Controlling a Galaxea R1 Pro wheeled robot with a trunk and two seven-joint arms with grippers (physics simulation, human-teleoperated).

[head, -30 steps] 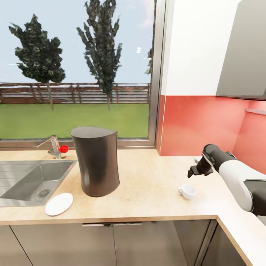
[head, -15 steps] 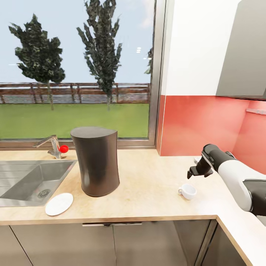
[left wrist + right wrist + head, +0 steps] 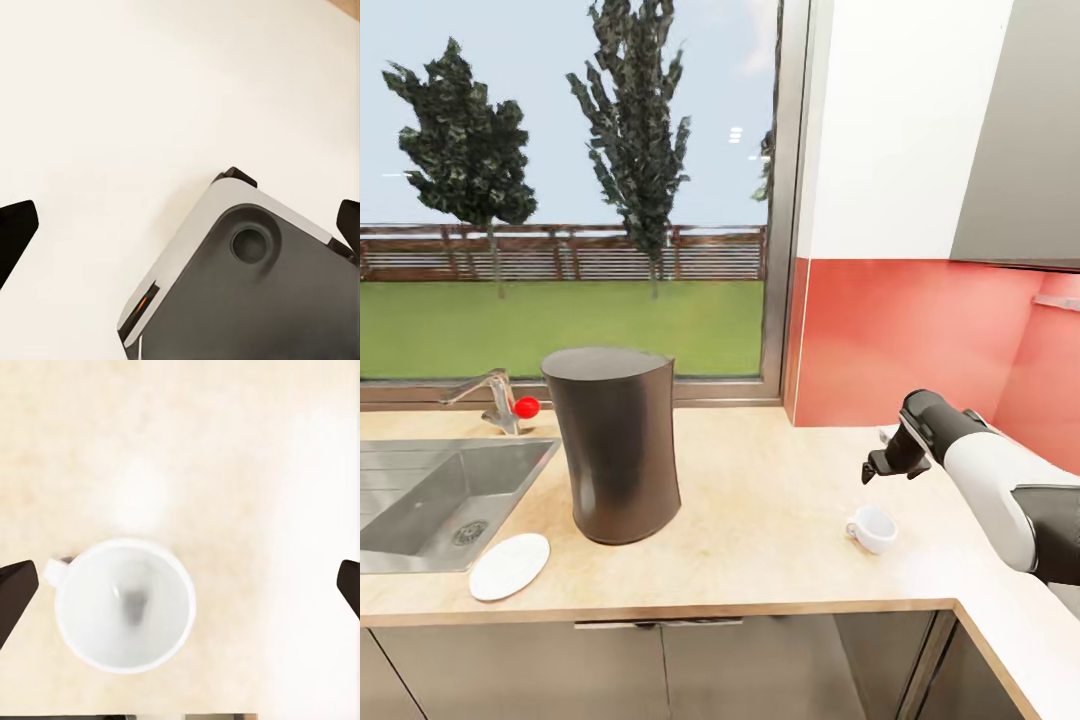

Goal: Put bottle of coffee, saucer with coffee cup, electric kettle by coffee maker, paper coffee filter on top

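My right gripper [image 3: 872, 470] hangs open over cup [image 3: 872, 527]; I'd drop straight, pinch rim, avoid handle; left gripper [image 3: 180, 225] open.

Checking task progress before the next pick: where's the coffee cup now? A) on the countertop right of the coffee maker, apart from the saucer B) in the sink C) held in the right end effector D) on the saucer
A: the coffee cup stands on the kitchen countertop, right of the coffee maker; the saucer lies on the maker's other side, and the right end effector hangs open above the cup.
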